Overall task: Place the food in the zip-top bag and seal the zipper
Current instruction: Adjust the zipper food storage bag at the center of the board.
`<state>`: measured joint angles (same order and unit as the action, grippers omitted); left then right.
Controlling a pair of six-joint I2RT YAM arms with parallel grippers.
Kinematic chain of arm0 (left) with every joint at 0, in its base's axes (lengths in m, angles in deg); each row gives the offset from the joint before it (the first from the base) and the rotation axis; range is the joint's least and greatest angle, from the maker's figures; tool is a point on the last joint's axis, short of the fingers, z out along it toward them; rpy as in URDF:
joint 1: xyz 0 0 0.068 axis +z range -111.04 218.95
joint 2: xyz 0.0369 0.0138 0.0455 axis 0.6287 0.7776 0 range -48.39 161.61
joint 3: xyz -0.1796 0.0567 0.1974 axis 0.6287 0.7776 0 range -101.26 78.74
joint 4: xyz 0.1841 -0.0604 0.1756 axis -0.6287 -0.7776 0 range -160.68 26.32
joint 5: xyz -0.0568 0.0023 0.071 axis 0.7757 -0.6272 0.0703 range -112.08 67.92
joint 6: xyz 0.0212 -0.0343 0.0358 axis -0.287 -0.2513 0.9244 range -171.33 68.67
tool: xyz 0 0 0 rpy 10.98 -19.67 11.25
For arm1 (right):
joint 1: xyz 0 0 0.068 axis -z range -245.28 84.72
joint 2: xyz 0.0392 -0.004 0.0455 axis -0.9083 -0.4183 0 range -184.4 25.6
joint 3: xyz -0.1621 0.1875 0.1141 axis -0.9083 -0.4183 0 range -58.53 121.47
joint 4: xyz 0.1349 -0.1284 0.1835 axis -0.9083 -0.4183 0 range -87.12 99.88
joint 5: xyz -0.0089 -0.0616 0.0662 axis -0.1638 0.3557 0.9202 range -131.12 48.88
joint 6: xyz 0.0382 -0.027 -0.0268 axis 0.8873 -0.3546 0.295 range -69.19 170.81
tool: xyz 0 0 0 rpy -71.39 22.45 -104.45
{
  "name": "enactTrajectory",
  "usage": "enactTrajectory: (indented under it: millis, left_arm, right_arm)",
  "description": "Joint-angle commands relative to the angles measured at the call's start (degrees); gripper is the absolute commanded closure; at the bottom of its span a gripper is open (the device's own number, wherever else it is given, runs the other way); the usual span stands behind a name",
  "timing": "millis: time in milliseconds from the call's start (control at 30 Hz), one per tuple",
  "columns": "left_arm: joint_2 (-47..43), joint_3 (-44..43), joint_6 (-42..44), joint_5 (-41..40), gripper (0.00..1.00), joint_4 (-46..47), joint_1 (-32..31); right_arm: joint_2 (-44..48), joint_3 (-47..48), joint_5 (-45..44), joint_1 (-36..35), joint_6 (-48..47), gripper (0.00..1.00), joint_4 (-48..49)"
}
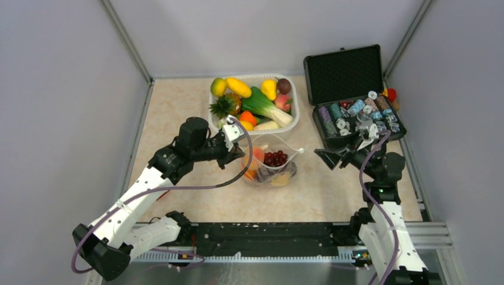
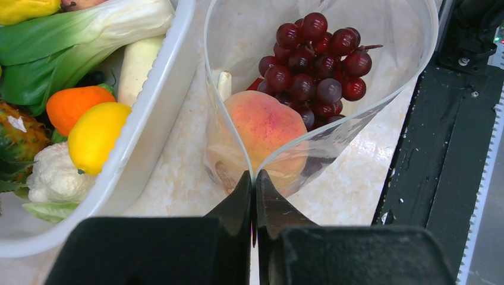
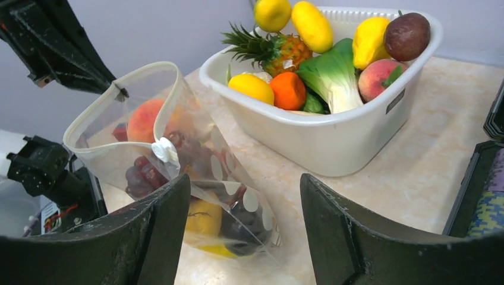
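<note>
The clear dotted zip-top bag (image 1: 270, 165) stands on the table in front of the white tub with its mouth open. It holds a peach (image 2: 261, 124), dark red grapes (image 2: 315, 59) and a yellow fruit (image 3: 205, 217) low down. The whitish zipper (image 3: 136, 71) loops open round the mouth, and a white slider (image 3: 161, 149) sits at its right end. My left gripper (image 2: 254, 178) is shut on the zipper's end at the bag's left corner (image 1: 242, 153). My right gripper (image 3: 243, 181) is open and empty to the right of the bag (image 1: 334, 159), apart from it.
The white tub (image 1: 295, 116) behind the bag holds several toy fruits and vegetables. An open black case (image 1: 345, 71) with round chips stands at the back right, close to my right gripper. A black rail (image 1: 267, 237) runs along the near edge.
</note>
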<state>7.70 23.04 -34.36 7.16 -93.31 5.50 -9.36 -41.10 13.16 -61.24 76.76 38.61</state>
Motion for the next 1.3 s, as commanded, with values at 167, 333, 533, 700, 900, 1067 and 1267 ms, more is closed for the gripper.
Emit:
enactTrajectory:
  millis: [167,333,533,700,900,1067,1267]
  left_arm:
    - [-1.28,0.12,0.57,-0.75,1.00,3.79,0.14]
    - [-1.48,0.25,0.60,-0.85,1.00,4.14,0.09]
    - [-1.29,0.24,0.60,-0.38,1.00,4.14,0.12]
    - [-1.16,0.32,0.51,-0.23,1.00,4.06,0.14]
    - [-1.08,0.38,0.34,0.24,1.00,4.23,0.14]
    - [-0.75,0.33,0.33,0.51,1.00,4.23,0.13]
    - [-0.42,0.30,0.26,1.10,1.00,4.20,0.09]
  right_arm:
    - [-0.51,0.67,4.29,-0.41,-4.20,0.39,2.95]
    - [-0.86,0.06,5.83,-2.55,-5.29,0.41,5.04]
    - [-5.63,1.77,7.30,-7.74,-8.78,0.46,4.68]
    - [-6.31,0.51,8.76,-9.65,-9.96,0.47,8.94]
    - [-9.26,1.48,9.71,-11.77,-12.61,0.48,9.95]
    - [-13.56,2.78,10.20,-14.77,-14.19,0.49,13.55]
    - [-17.71,2.84,10.77,-15.63,-11.40,0.52,21.07]
